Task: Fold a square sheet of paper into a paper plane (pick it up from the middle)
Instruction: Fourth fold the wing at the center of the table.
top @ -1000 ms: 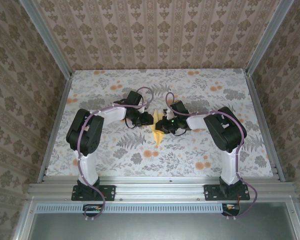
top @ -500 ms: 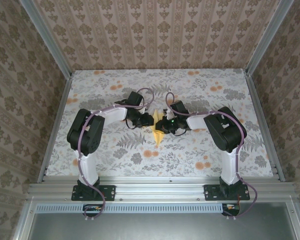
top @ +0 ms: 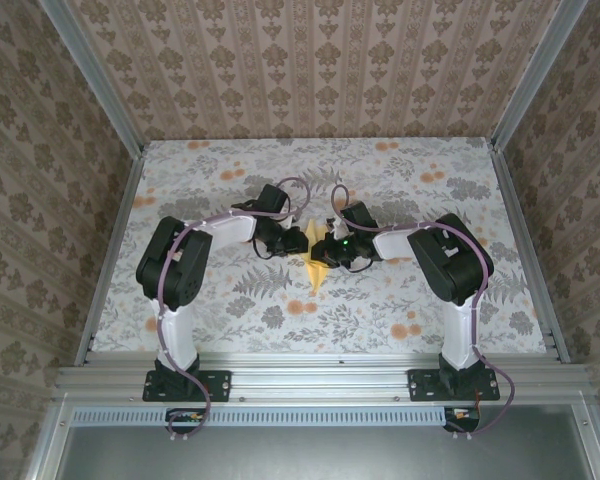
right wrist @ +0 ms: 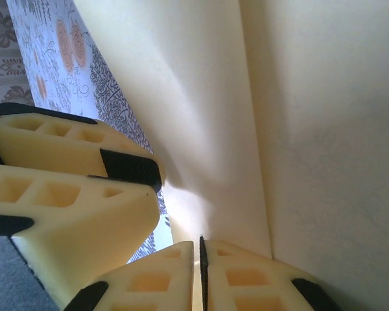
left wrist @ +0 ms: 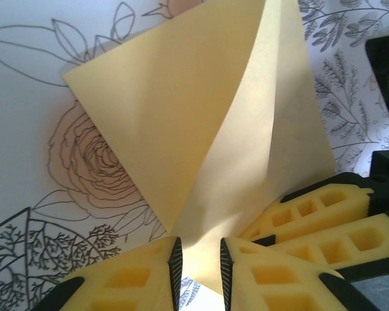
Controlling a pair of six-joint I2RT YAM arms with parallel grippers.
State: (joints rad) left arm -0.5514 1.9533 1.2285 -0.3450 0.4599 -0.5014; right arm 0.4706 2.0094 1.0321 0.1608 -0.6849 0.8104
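The square sheet of paper is yellow and not yet a plane, only bent and gathered up at its middle, still at the flowered cloth at mid-table. My right gripper (top: 320,250) is shut on its lower edge; in the right wrist view the pads (right wrist: 197,249) meet on the thin paper (right wrist: 298,129). My left gripper (top: 302,240) faces it from the left. Its jaws (left wrist: 201,256) stand a little apart, astride the paper's lower fold (left wrist: 181,116) without pinching it. The right gripper's yellow fingers (left wrist: 324,214) sit just beside it, and the left's fingers (right wrist: 65,194) appear in the right wrist view.
A flower-printed cloth (top: 230,300) covers the table. Patterned walls close in the back and both sides, with metal rails (top: 110,250) along the edges. The two arms bend inward, elbows out, toward the centre.
My left arm has crept slightly right toward the paper and its jaws have narrowed a touch. The right arm and the paper have stayed put.
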